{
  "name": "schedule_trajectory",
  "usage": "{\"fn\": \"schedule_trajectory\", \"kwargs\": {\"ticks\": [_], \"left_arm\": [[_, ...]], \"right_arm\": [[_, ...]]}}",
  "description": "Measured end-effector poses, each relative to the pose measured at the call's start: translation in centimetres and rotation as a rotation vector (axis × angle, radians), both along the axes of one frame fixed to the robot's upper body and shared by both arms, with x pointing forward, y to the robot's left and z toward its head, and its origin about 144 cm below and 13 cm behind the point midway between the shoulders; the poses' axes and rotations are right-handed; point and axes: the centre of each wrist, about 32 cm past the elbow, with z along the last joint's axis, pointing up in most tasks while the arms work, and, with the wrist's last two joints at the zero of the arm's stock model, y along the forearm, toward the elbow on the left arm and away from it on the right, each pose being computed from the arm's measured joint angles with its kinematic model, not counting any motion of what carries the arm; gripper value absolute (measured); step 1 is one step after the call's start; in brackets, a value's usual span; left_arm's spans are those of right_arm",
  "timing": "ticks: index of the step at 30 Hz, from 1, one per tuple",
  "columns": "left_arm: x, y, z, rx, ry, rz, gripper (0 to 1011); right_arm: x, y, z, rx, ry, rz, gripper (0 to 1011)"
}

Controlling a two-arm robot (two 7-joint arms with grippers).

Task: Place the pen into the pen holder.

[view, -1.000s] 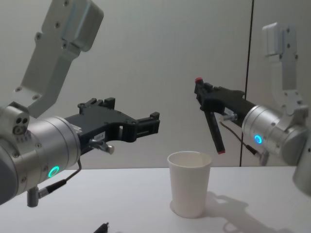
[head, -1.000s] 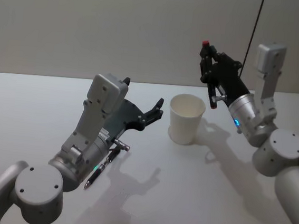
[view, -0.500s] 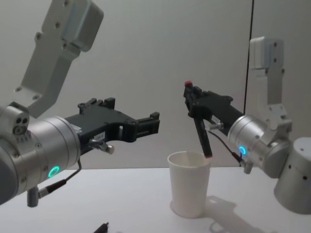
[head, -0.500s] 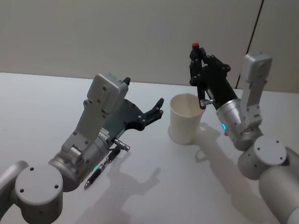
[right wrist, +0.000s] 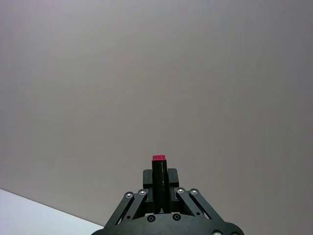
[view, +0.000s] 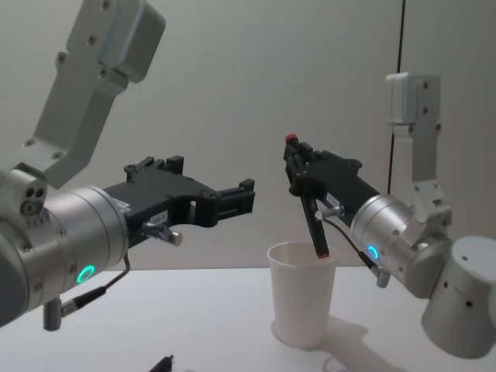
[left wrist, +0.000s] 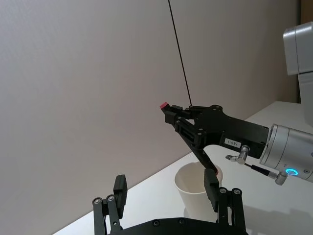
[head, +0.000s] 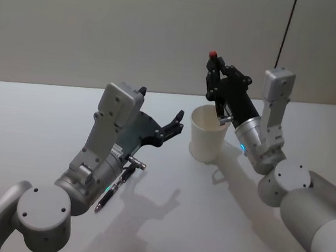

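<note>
Now the right gripper (view: 301, 169) has swung in from the right and come lower: a second ago it held the pen well clear of the cup, out to the right and above rim level, and half a second ago the tip was only just reaching the rim. Its jaws are clamped on the upper part of the slim black pen with a red cap (view: 310, 211), red end up. The pen is tilted, top leaning left in the chest view. Its lower tip sits at rim level of the plain white tapered paper cup (view: 301, 310) that serves as pen holder, seemingly just inside the mouth on the right side; can't tell how deep. The cup stands upright on the white table (head: 37, 119) and has not shifted. So the carry looks done and insertion is starting: what's left is lowering and letting go. The tip is off-centre near the rim, so the light cup could get nudged or tipped. The left gripper (head: 174, 125) hovers left of the cup exactly as before, jaws apart and empty. A second dark pen (head: 111, 192) lies on the table under that arm, untouched.
</note>
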Motion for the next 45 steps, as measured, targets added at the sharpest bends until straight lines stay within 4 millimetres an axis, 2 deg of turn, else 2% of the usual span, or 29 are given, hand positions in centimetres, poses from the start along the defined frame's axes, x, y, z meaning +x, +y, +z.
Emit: {"fn": "schedule_trajectory", "kwargs": {"ticks": [20,28,29,30,36,37,40,45], "left_arm": [[0.0,0.0,0.0,0.0,0.0,0.0,1003],[0.0,0.0,0.0,0.0,0.0,0.0,1003],[0.0,0.0,0.0,0.0,0.0,0.0,1003],[0.0,0.0,0.0,0.0,0.0,0.0,1003],[0.0,0.0,0.0,0.0,0.0,0.0,1003],[0.0,0.0,0.0,0.0,0.0,0.0,1003],[0.0,0.0,0.0,0.0,0.0,0.0,1003],[0.0,0.0,0.0,0.0,0.0,0.0,1003]], "right_arm": [[-0.6,0.5,-0.9,-0.017,-0.012,-0.024,172],[-0.7,0.6,-1.1,-0.02,-0.008,-0.03,409],[-0.7,0.6,-1.1,-0.02,-0.008,-0.031,465],[-0.7,0.6,-1.2,-0.021,-0.007,-0.032,465],[-0.8,0.6,-1.2,-0.024,-0.009,-0.036,688],[-0.8,0.6,-1.2,-0.024,-0.009,-0.036,688],[-0.7,0.5,-1.2,-0.023,-0.013,-0.038,805],[-0.6,0.4,-1.0,-0.02,-0.018,-0.04,928]]}}
